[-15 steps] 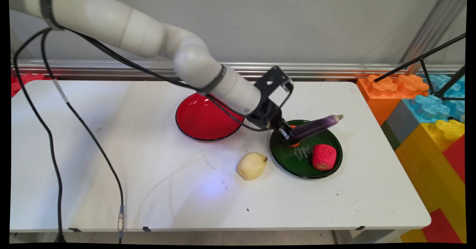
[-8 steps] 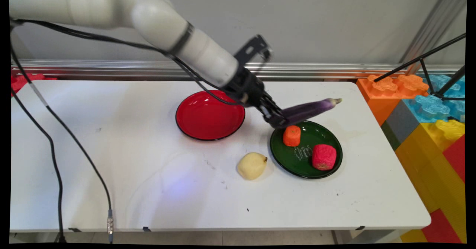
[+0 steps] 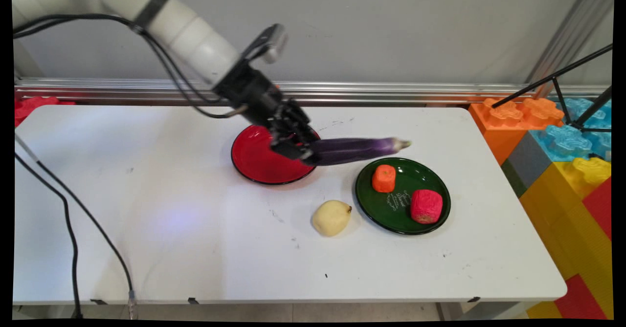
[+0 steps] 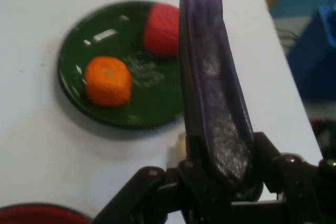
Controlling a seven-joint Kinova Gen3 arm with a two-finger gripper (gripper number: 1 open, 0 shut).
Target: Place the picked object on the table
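My gripper [image 3: 299,152] is shut on the thick end of a purple eggplant [image 3: 359,149], which it holds in the air, lying nearly level with its stem end pointing right. The held end hangs above the right rim of the red plate [image 3: 259,158]. In the hand view the eggplant [image 4: 210,87] runs up from the gripper [image 4: 231,179] across the picture. Right of the red plate the green plate [image 3: 398,209] carries an orange piece [image 3: 384,178] and a red piece [image 3: 426,206]. The hand view shows the same green plate [image 4: 79,51] with the orange piece [image 4: 107,81] and red piece [image 4: 161,29].
A pale yellow pear [image 3: 331,217] lies on the white table [image 3: 195,239] just left of the green plate. Large coloured building blocks [image 3: 562,141] stand off the table's right end, with a black tripod [image 3: 562,80] over them. Black cables [image 3: 73,219] hang at the left.
The gripper has lifted the eggplant off the green plate and carried it left, over the red plate's right rim. The orange piece has come into view on the green plate.
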